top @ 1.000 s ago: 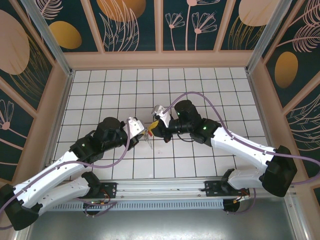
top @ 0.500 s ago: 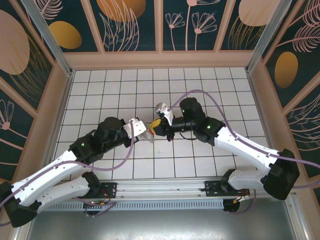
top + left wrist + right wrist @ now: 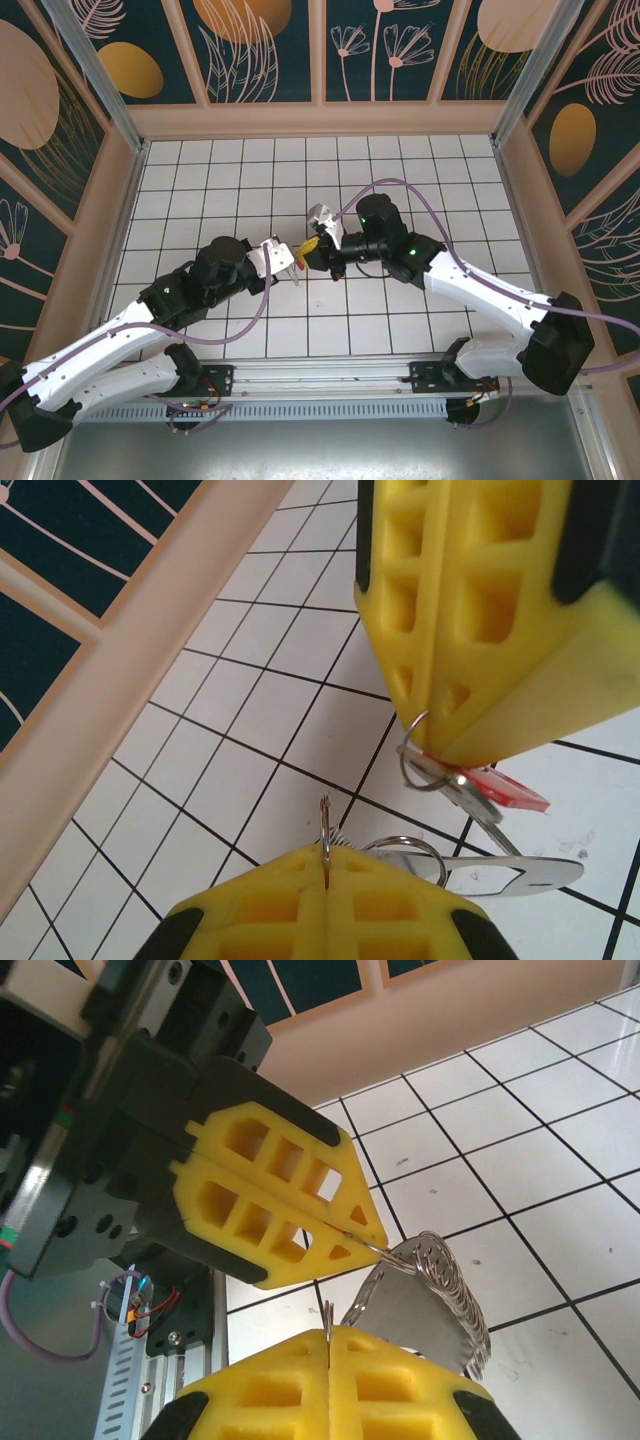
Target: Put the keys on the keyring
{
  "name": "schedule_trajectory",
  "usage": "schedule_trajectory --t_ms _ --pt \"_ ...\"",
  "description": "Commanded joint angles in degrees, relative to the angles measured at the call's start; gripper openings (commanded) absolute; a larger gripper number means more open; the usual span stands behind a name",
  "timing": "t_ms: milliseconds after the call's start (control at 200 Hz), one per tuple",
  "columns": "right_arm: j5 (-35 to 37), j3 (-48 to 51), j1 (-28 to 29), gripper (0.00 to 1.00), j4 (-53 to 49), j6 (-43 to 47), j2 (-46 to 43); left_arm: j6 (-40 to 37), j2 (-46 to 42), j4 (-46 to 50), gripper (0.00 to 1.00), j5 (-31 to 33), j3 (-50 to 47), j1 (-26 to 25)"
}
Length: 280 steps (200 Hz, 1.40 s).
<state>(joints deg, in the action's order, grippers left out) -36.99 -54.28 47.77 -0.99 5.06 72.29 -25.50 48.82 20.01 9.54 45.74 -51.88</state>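
Observation:
My left gripper (image 3: 287,262) and right gripper (image 3: 313,248) meet tip to tip above the middle of the tiled floor. In the left wrist view my left gripper (image 3: 325,855) is shut on the edge of a thin silver ring of the keyring (image 3: 325,825). A second ring and a flat silver tag (image 3: 500,872) hang below it. Opposite, the right gripper (image 3: 432,748) is shut on a small split ring (image 3: 412,770) from which the red-headed key (image 3: 505,790) hangs. In the right wrist view the right gripper (image 3: 328,1335) pinches that thin ring edge-on, and the left gripper (image 3: 372,1240) holds the keyring's coil and tag (image 3: 430,1310). No strap is visible.
The white tiled floor (image 3: 250,170) stretches all around the grippers. Beige walls (image 3: 100,220) fence it in on three sides, and the rail with the arm bases (image 3: 320,385) runs along the near edge. Purple cables (image 3: 400,190) arc over both arms.
Both grippers stay shut and tip to tip. The left gripper has crept slightly up, and the tag hanging below it has risen a little.

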Motion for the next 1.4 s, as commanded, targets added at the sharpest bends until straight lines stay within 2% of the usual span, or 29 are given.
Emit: schedule_trajectory --t_ms 0,355,941,1396 --pt "-1.32 -2.22 -0.40 0.00 2.79 -0.84 1.16 -0.78 0.01 -0.41 0.00 0.74 0.85 -0.45" --pt "-2.87 -4.09 -0.47 0.00 4.72 -1.03 3.20 -0.78 0.14 -0.38 0.00 0.83 0.76 -0.54" --pt "-1.27 -5.08 -0.75 0.00 1.31 -0.04 5.23 -0.72 0.25 -0.50 0.00 1.18 0.58 -0.62" --pt "-0.18 -4.08 -1.88 0.00 2.30 -1.13 4.87 -0.70 0.30 -0.50 0.00 1.18 0.49 -0.67"
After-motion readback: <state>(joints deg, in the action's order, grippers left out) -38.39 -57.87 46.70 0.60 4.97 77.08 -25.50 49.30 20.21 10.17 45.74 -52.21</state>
